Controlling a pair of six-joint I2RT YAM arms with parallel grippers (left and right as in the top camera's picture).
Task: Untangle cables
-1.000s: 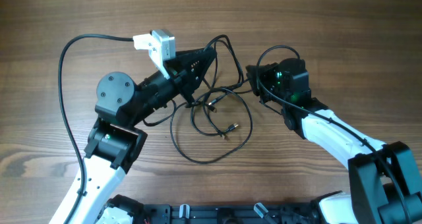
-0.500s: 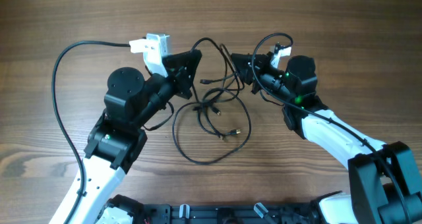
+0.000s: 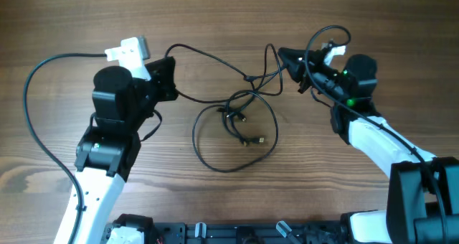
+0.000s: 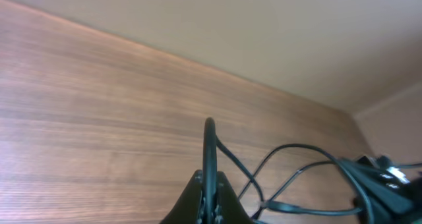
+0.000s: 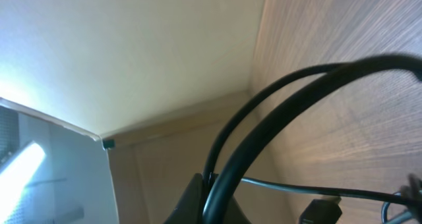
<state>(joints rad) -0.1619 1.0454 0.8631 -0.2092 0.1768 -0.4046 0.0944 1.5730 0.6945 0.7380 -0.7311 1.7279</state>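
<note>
Slack loop: cables (image 3: 231, 163) ringed on table (image 3: 215, 14) centre, plugs (image 3: 259, 139) inside
Knot (image 3: 251, 79): 12 o'clock of the loop, strands run to 9 and 2 o'clock
Left gripper (image 3: 169, 73): 9 o'clock, clamped on one strand
Right gripper (image 3: 288, 57): 2 o'clock, pinching a strand; opposed holds likely to spread the knot

Left fingers (image 3: 169, 76), right fingers (image 3: 290, 59) — pinched shut

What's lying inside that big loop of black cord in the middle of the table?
Inside the loop: a smaller curl of cord with small plugs, on bare wooden table. Where the cords cross at the top, which strand lies underneath cannot be told.
</note>
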